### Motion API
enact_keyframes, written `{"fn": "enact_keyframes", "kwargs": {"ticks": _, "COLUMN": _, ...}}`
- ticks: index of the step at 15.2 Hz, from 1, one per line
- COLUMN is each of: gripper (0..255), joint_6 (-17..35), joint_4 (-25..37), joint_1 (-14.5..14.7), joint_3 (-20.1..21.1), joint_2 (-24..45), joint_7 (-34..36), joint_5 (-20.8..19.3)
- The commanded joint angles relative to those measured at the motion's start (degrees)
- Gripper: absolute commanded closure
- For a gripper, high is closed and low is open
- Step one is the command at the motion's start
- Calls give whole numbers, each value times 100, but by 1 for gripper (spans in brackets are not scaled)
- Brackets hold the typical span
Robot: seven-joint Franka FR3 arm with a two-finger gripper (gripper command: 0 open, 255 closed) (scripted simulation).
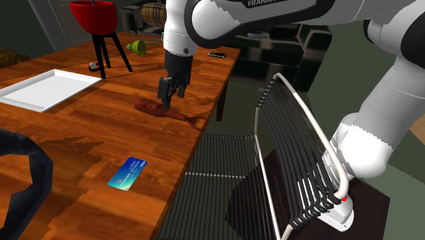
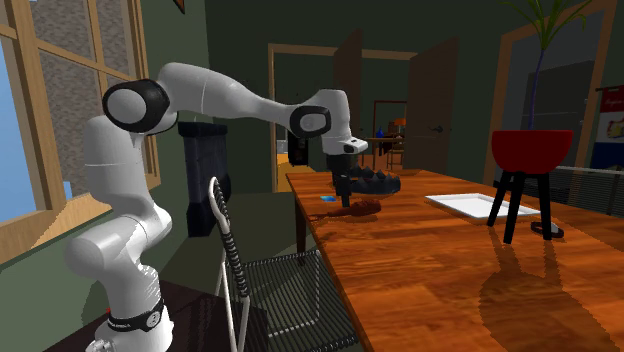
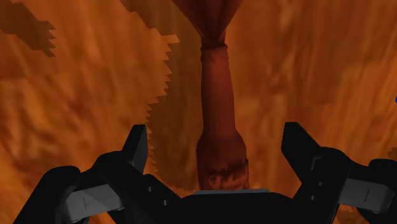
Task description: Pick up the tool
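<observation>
Wooden table (image 1: 102,136) – long, orange-brown grain, runs up the shoulder view's left.

White arm (image 1: 381,129) reaches from its stand over the table edge.

Wire chair (image 1: 293,150) – black wires, white frame, stands beside the table next to the stand.

White tray (image 1: 48,88) lies flat near the table's far long edge.

Red plant pot (image 1: 95,15) stands on black legs beyond the tray.

Tool (image 1: 146,106) – reddish-brown, lies flat on the table near the chair-side edge, directly under the hand.

Blue card (image 1: 127,172) lies flat, well apart from the tool.

Gripper (image 1: 166,101) points down over the tool. The fingers (image 3: 137,143) are spread, one each side of the tool's handle (image 3: 216,108), with a gap on both sides – nothing grasped.
</observation>
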Motion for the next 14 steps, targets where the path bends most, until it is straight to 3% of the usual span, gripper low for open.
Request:
{"fn": "enact_keyframes", "kwargs": {"ticks": 1, "gripper": 0, "joint_6": 84, "joint_4": 83, "joint_1": 66, "joint_3": 69, "joint_2": 168, "joint_7": 21, "joint_5": -62}}
{"fn": "enact_keyframes", "kwargs": {"ticks": 10, "gripper": 0, "joint_6": 578, "joint_4": -341, "joint_1": 77, "joint_3": 76, "joint_2": 242, "joint_7": -7, "joint_5": -69}}
{"fn": "enact_keyframes", "kwargs": {"ticks": 11, "gripper": 255, "joint_6": 579, "joint_4": -342, "joint_1": 76, "joint_3": 76, "joint_2": 242, "joint_7": -8, "joint_5": -69}}
{"fn": "enact_keyframes", "kwargs": {"ticks": 14, "gripper": 255, "joint_6": 579, "joint_4": -341, "joint_1": 76, "joint_3": 76, "joint_2": 243, "joint_7": -8, "joint_5": -69}}
